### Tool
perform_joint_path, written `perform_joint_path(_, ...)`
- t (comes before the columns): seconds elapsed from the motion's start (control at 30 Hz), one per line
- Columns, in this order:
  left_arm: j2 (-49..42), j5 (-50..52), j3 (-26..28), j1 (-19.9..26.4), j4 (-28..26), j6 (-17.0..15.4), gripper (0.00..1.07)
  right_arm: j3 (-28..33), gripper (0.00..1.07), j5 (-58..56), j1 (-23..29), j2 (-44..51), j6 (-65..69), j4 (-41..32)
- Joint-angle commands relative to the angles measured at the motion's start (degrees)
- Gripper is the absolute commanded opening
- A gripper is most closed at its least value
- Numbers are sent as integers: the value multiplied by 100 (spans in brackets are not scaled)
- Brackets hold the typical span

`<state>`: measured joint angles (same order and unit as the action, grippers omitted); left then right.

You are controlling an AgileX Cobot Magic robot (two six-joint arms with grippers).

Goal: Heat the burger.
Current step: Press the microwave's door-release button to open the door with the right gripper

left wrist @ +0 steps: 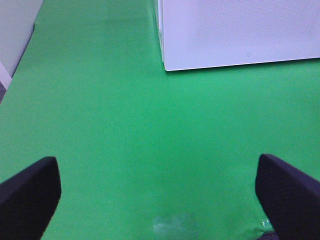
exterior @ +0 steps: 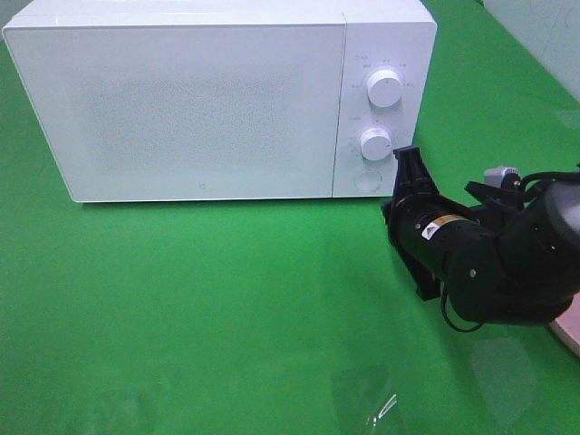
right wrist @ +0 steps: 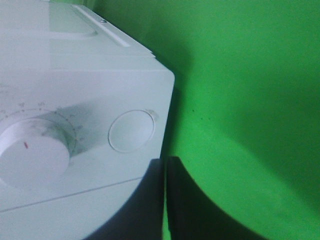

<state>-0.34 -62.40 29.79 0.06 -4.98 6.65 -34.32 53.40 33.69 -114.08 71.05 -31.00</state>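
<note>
Jaws together, right arm (exterior: 489,263) beside microwave button (right wrist: 131,131)

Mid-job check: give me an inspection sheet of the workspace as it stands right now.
Surface: green cloth, flat, with a shiny patch near the front.
Job's things: burger not seen in any view; white microwave, door shut.
Clutter: pink rim, perhaps a plate, at the right edge, mostly hidden by the right arm.
Grippers: left gripper open over bare cloth, holding nothing; right gripper shut, fingers close to the microwave's round button.
Cables: thin black loop hanging under the right arm.
Surroundings: pale panel beyond the cloth.
</note>
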Motion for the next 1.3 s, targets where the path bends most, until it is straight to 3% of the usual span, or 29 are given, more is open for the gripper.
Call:
perform_joint_path(0.03,-97,103,-17,-6,6,0,98,-344,0,-155,-229,-206,74,281)
perform_joint_path(0.97,-97,103,-17,-6,6,0,98,-1473,0,-275,-372,-705,97,504)
perform_joint_path(1.3,-97,103,-17,-6,6,0,98,-1696,0,636,-435,-877,-292,372)
